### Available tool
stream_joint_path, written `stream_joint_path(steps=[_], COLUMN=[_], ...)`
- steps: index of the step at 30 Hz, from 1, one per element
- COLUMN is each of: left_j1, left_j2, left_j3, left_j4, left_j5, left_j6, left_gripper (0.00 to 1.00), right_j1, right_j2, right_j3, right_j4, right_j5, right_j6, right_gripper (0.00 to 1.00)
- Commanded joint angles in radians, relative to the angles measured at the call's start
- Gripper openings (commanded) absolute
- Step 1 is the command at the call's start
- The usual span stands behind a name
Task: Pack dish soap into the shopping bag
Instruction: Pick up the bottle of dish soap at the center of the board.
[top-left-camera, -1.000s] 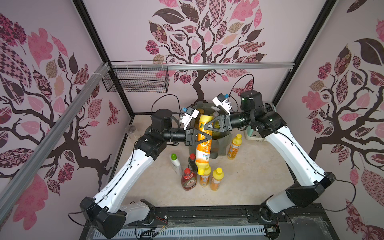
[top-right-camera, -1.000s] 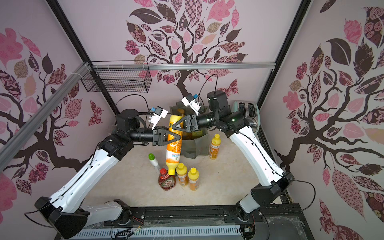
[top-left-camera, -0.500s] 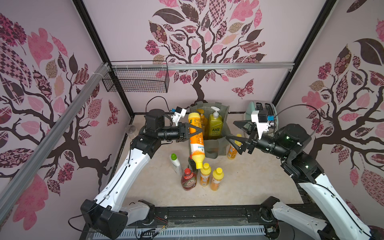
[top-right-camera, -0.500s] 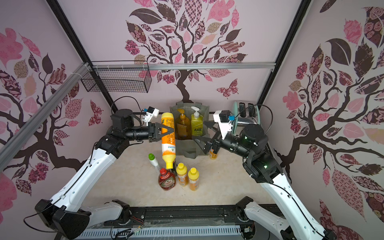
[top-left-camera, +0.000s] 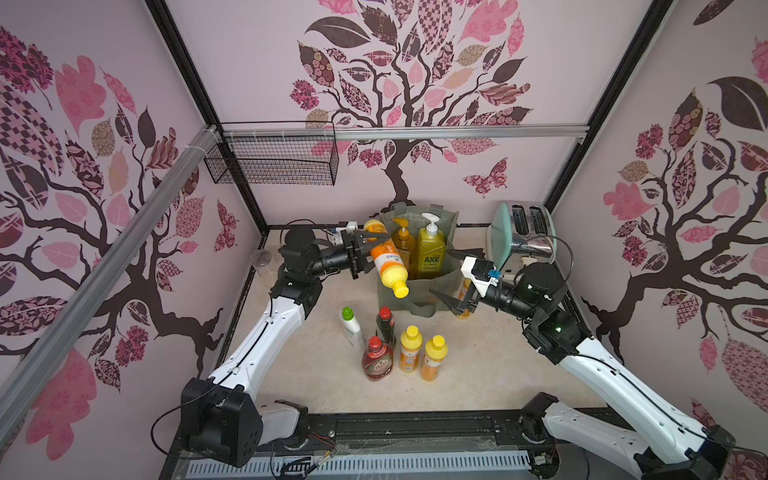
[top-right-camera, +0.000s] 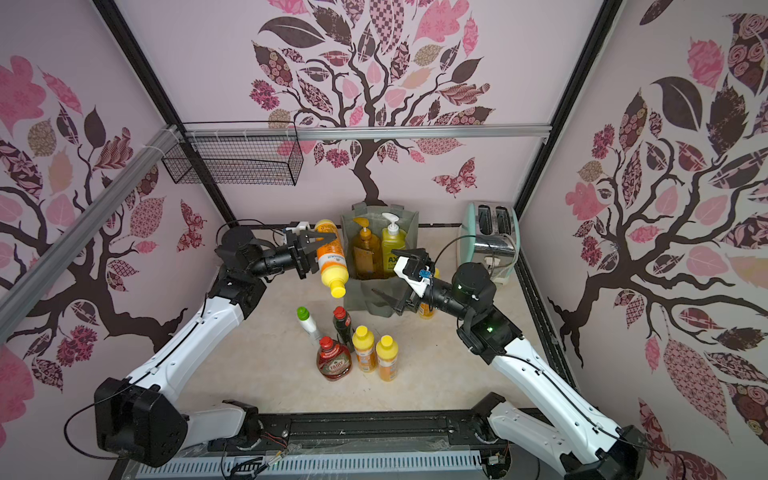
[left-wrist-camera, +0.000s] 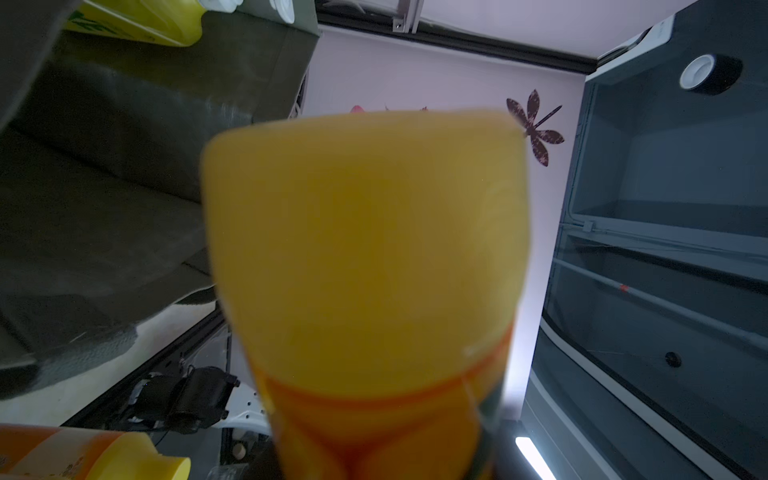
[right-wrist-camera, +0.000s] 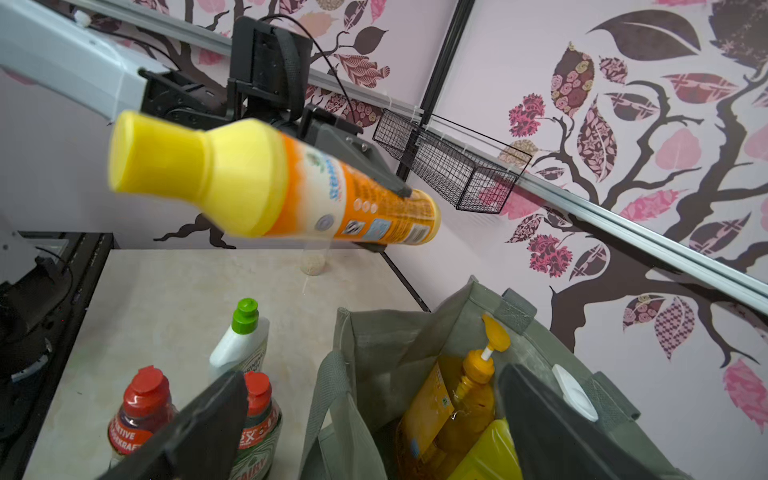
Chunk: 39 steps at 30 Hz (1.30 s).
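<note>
Carrying an orange yellow-capped bottle (top-left-camera: 384, 259) tilted cap-down, the left gripper (top-left-camera: 365, 249) hangs at the left rim of the shopping bag (top-left-camera: 399, 301), its jaws clamped around the bottle's labelled middle. In both top views the bottle is high, with its yellow cap out over the bag's near-left corner rather than squarely over the mouth. The bag stands open at the back of the table and already contains the orange pump bottle (top-left-camera: 402, 241) and the yellow AXE pump bottle (top-left-camera: 431, 249).

The step looks to be a handover to the right gripper. It would go best if the bottle is held steady, clear of the fabric rim and the pump heads, then gripped firmly by the right jaws before the left jaws part.

The right gripper (top-right-camera: 384, 272) hovers by the bag's near-right side, jaws spread wide and holding nothing. Whether it touches the fabric cannot be told.

Five bottles (top-left-camera: 410, 349) wait upright in front of the bag.
</note>
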Motion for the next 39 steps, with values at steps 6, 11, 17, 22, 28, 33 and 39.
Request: stream_joint_path(steps=[6,11,17,22,28,33,39], left_j1=[-0.004,-0.003,-0.003,-0.007,-0.084,-0.157,-0.169], left_j2=[-0.072,-0.118,-0.16,-0.157,-0.112,-0.079,-0.098], left_j3=[0.071,0.068,0.069,0.081,0.122,0.176,0.159], left_j4=[0.22,0.185,0.164,0.19,0.244,0.251,0.277], left_j5=[-0.213,-0.292,-0.383,-0.432,-0.473,-0.484,-0.503], left_j6=[-0.245,-0.272,-0.307,-0.333,-0.34,-0.32,-0.329], left_gripper=[0.0,0.0,0.0,0.0,0.0,0.0,0.0], right_j1=[0.045,0.087,0.139,0.18,0.211,0.233,0.235], right_j2=[0.028,0.118,0.252,0.353,0.476,0.56,0.618], right_j3=[0.01,0.092,0.209,0.3,0.395,0.438,0.481], right_j4=[0.292,0.424,0.614,0.738,0.875,0.959,1.021], right_j5=[-0.134,-0.182,-0.23,-0.245,-0.257,-0.252,-0.228], right_j6=[-0.087,-0.052,0.026,0.083,0.177,0.221,0.273], right_gripper=[1.0,1.0,0.98,0.98,0.99,1.0,0.95])
